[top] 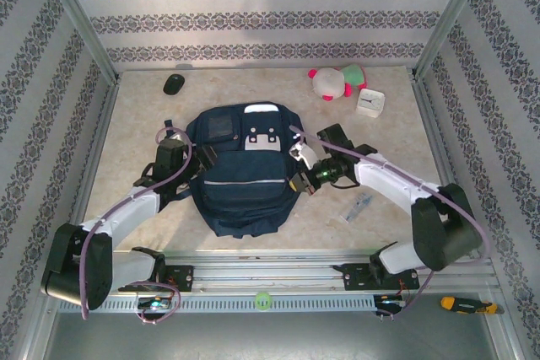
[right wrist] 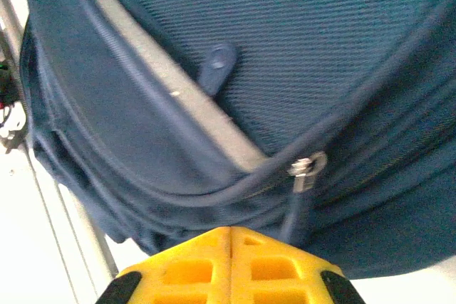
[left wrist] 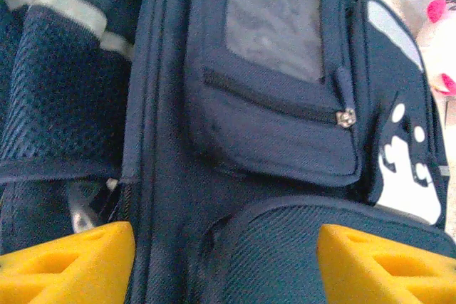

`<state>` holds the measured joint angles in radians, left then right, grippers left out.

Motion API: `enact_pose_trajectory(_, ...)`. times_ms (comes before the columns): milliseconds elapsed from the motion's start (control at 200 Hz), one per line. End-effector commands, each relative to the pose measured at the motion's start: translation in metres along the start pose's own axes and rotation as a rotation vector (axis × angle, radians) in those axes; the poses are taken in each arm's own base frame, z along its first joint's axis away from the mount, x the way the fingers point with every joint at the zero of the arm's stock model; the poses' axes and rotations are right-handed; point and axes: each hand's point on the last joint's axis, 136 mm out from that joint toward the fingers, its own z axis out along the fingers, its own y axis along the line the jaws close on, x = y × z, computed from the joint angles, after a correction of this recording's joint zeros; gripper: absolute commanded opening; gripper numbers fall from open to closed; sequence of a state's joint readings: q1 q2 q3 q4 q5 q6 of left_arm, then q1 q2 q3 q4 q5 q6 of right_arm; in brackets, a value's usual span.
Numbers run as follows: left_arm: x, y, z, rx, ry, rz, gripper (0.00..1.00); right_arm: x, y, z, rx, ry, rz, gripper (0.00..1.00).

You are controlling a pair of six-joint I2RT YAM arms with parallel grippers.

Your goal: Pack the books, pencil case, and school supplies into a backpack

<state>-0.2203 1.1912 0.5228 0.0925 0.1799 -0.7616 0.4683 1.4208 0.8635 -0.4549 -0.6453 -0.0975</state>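
Navy blue fabric is lying beneath both pincers: the large striped navy blue fabric backpack (top: pixel 240 200) is resting flat on the beige table (top: pixel 135 124) between them. The left gripper (left wrist: pixel 228 268) is hovering over it with yellow fingers (left wrist: pixel 68 265) spread wide, a zipped front pocket (left wrist: pixel 274 119) just ahead. The right gripper (right wrist: pixel 231 265) is pressing its fingers together at the backpack's side, a metal zipper pull (right wrist: pixel 306 167) hanging just above them; whether its cord is caught cannot be told. A slim clear packet (top: pixel 359 206) is lying to that gripper's right, off the backpack.
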Motion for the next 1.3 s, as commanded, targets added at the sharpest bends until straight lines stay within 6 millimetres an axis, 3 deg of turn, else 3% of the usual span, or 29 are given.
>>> enact_pose_trajectory(0, -0.004, -0.003, -0.003, 0.024, -0.018, -0.037, 0.68, -0.001, -0.016, -0.002, 0.117, -0.006, 0.011, 0.16)
enact_pose_trajectory(175, -0.005, -0.005, -0.003, 0.028, -0.019, -0.029, 0.68, 0.007, -0.020, 0.011, 0.121, 0.071, -0.011, 0.36)
enact_pose_trajectory(405, -0.005, -0.004, -0.003, 0.024, -0.018, -0.025, 0.68, 0.010, -0.025, 0.025, 0.145, 0.129, -0.051, 0.39)
enact_pose_trajectory(465, -0.004, -0.004, -0.002, 0.024, -0.014, -0.021, 0.67, 0.008, -0.029, 0.028, 0.154, 0.133, -0.053, 0.36)
enact_pose_trajectory(570, -0.004, -0.004, -0.003, 0.022, -0.012, -0.013, 0.67, 0.005, -0.034, 0.032, 0.159, 0.142, -0.049, 0.21)
enact_pose_trajectory(740, -0.004, -0.003, -0.005, 0.016, -0.012, -0.011, 0.67, 0.001, -0.025, 0.026, 0.127, 0.130, -0.044, 0.00)
enact_pose_trajectory(1079, -0.005, -0.002, -0.006, 0.019, -0.036, -0.041, 0.67, 0.004, 0.027, 0.012, -0.051, 0.103, 0.059, 0.00)
enact_pose_trajectory(1209, -0.016, -0.020, -0.017, 0.083, -0.093, 0.022, 0.64, 0.005, 0.029, 0.008, -0.050, 0.093, 0.095, 0.00)
enact_pose_trajectory(1294, -0.024, -0.040, -0.034, 0.125, -0.143, 0.207, 0.65, 0.005, 0.026, 0.005, -0.046, 0.092, 0.130, 0.00)
